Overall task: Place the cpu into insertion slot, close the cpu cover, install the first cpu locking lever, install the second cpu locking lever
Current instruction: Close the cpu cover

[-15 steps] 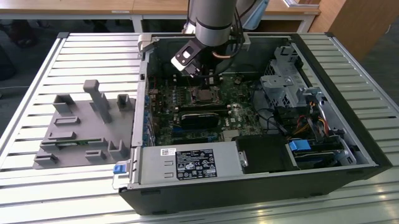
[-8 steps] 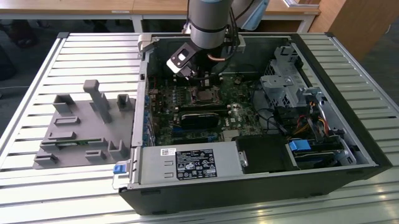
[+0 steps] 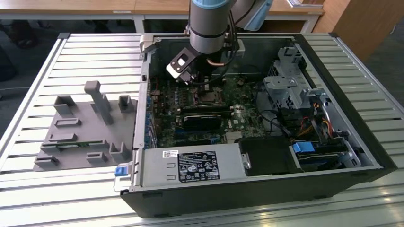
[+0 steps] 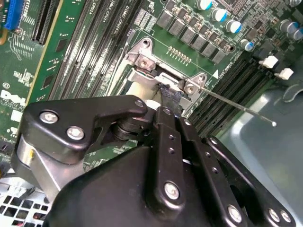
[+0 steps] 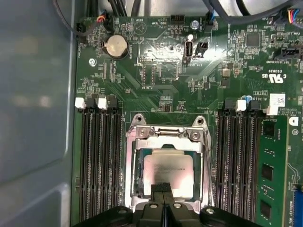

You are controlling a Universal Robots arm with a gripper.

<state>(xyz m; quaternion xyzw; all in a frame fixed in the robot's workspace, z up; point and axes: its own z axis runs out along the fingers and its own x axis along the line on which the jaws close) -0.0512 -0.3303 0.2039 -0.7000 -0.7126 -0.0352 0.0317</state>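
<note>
In the exterior view the arm (image 3: 208, 23) reaches down into the open computer case (image 3: 353, 142), over the motherboard (image 3: 189, 101) - a grey fixture (image 3: 88, 127) lies outside on the exterior view's left.

In the first wrist view the cpu (image 5: 168, 170) sits in the insertion slot (image 5: 138, 165), the cpu cover (image 5: 165, 137) lowered around it. The gripper (image 5: 163, 189) has its fingers pressed together, holding nothing, at the cover's edge.

In the second wrist view a thin lever (image 4: 241, 108) juts out from the socket - unlatched.

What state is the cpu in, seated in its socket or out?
In. The cpu lies flat inside the socket, its silver top showing through the metal cover frame.
</note>
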